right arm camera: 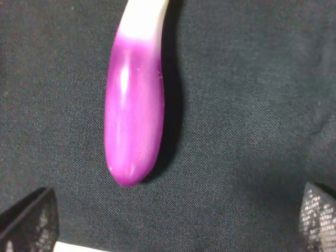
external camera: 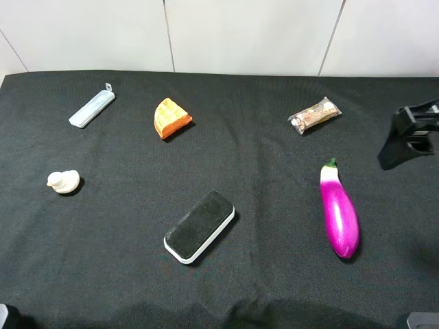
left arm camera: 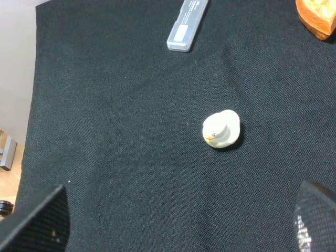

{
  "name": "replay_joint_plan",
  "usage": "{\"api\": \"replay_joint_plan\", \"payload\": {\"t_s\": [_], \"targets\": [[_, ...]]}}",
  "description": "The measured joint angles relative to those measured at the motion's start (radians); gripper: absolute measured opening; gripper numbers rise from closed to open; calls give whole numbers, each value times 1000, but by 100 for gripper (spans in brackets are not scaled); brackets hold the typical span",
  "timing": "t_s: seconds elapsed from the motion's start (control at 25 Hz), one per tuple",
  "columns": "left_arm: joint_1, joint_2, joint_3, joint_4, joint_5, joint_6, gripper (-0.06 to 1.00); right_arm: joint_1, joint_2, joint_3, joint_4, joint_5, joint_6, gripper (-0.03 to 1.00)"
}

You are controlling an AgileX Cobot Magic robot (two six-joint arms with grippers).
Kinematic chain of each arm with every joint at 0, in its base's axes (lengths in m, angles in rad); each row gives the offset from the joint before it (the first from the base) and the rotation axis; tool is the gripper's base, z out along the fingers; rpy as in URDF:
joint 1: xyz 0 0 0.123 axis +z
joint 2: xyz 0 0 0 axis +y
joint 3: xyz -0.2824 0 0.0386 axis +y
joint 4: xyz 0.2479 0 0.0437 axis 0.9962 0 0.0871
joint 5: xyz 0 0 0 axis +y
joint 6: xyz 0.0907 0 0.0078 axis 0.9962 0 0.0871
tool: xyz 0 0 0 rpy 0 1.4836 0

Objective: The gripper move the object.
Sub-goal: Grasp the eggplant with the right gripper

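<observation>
Currently my right pincer (right arm camera: 173, 223), the nearer one, hangs splayed wide, and the glossy magenta-purple toy eggplant (right arm camera: 134, 121) lies on the black desk (right arm camera: 252, 105) just ahead of it, long axis square to its closing line.

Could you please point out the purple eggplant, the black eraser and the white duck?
purple eggplant (external camera: 339, 216), exterior high view, middle of its magenta body.
black eraser (external camera: 199, 225), exterior high view, centre of its black top.
white duck (external camera: 64, 182), exterior high view, its body.
</observation>
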Motion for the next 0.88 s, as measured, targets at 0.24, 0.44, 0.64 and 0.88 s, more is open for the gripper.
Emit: {"api": "replay_joint_plan", "payload": {"t_s": [0.24,0.44,0.64,0.88], "targets": [[0,0,0,0,0,0,91,0,106,0,35,-58,-46,69],[0,0,0,0,0,0,91,0,184,0,63,-89,-79,69],[0,0,0,0,0,0,91,31,245,0,67,-128,-86,69],[0,0,0,0,0,0,91,71,329,1,69,-174,-86,69]]}}
